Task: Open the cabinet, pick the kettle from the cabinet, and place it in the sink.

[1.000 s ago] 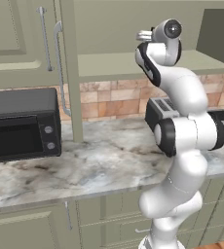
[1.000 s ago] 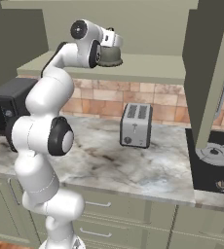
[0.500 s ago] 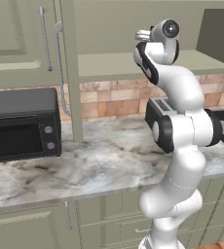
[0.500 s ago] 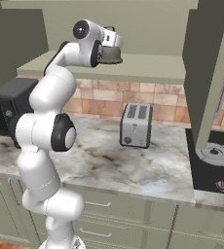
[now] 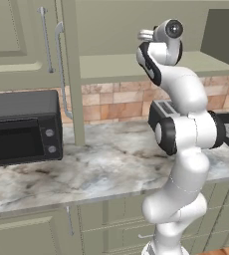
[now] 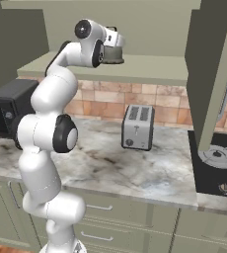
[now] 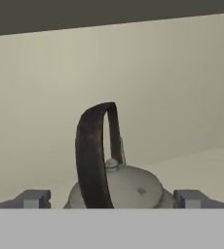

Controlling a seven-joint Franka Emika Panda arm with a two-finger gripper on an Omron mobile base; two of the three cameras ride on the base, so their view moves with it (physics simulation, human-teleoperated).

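Grey kettle (image 7: 128, 187) on the pale shelf inside the open cabinet (image 6: 150, 66), gripper (image 7: 111, 198) right at it
Fingers (image 7: 33, 198) spread wide, one tip either side of the kettle dome, not pinching it; dark arched handle stands upright between them. Right base view: hand at shelf level with the kettle (image 6: 113, 54) just in front; toaster (image 6: 137, 127) on the marble counter (image 6: 135, 168) below, microwave (image 5: 22, 127) to the left

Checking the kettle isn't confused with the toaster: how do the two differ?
The kettle is squat and domed with a dark arched handle; the toaster is boxy with two top slots. The kettle sits on the cabinet shelf between the open hand's fingertips; the toaster stands below on the marble counter. Both are grey metal.
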